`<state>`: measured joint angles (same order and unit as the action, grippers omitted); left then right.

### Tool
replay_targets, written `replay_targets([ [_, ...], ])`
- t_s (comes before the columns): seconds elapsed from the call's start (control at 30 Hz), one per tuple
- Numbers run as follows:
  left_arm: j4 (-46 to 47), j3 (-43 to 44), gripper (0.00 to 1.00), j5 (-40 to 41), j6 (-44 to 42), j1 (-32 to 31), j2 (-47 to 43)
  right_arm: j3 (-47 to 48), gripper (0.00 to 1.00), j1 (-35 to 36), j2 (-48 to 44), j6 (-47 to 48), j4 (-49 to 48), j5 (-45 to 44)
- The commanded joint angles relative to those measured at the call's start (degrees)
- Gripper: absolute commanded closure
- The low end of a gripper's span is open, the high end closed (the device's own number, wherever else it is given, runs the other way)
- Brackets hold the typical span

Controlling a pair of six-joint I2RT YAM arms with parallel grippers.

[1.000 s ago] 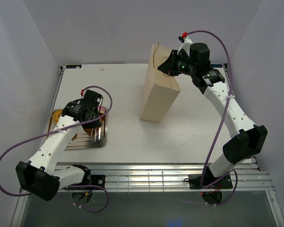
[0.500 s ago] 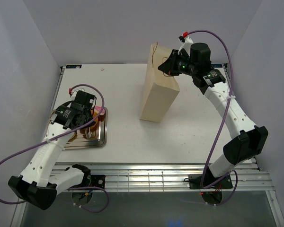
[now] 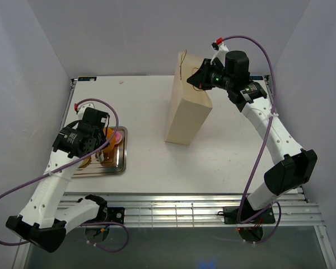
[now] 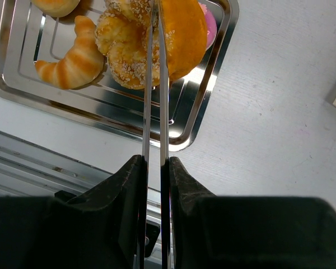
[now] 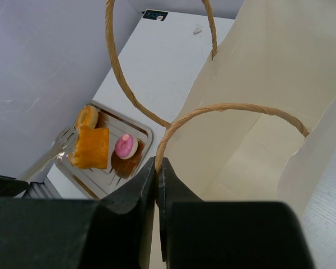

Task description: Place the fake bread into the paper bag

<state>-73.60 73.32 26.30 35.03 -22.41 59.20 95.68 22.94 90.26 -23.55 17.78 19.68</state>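
pickup step: bread (image 4: 182, 33) seemingly pinched in tongs (image 4: 162, 112), upper frame over tray (image 4: 213, 106); tongs clamped by left gripper (image 4: 155, 162). handle (image 5: 235, 107) of bag (image 3: 186, 115) clamped by right gripper (image 5: 157, 168). next: bread to be carried to bag mouth.

The right gripper (image 5: 157, 166) is pinching the nearer brown string handle (image 5: 235, 106) of the cream paper bag (image 5: 280, 50), whose mouth is gaping open toward the lens, while the farther handle (image 5: 115, 61) is looping up past the bag's rim. Left of the bag, a metal tray (image 5: 147, 133) is carrying a ring doughnut (image 5: 87, 116) and a pink-iced piece (image 5: 126, 145), and silver tweezers (image 5: 47, 157) are meeting an orange fake bread (image 5: 92, 147) piece.
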Motion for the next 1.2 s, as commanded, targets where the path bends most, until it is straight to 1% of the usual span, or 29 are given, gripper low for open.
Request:
replay_targets([
  [0.0, 0.21, 2.97, 1.0, 2.44, 0.48, -0.17, -1.89, -0.14, 0.92, -0.18, -1.66, 0.35, -1.96, 0.53],
  [0.2, 0.04, 4.81, 1.0, 1.56, 0.48, -0.17, -2.6, 0.21, 0.92, -0.18, -1.66, 0.52, -1.43, 0.45],
  [0.43, 1.09, 11.22, 1.0, -2.57, -0.04, -0.17, -2.95, 2.4, 0.92, -0.09, -1.84, 0.79, -0.12, 0.27],
  [0.73, 7.69, 17.74, 1.0, -13.73, -1.54, -0.17, -2.51, 3.73, 0.92, -0.18, -2.19, 0.61, 0.94, 0.62],
  [1.1, 14.71, 26.34, 1.0, -25.95, -1.98, -0.17, 0.74, 9.43, 0.92, 0.0, -0.61, -0.18, 3.66, 1.23],
  [1.13, 15.24, 27.83, 1.0, -28.39, -1.89, -0.17, 0.92, 9.79, 0.92, 0.0, -0.52, -0.35, 3.66, 1.32],
  [1.17, 16.11, 28.45, 1.0, -29.2, -1.8, -0.17, 1.27, 10.05, 0.92, -0.09, -0.43, -0.53, 3.66, 1.67],
])
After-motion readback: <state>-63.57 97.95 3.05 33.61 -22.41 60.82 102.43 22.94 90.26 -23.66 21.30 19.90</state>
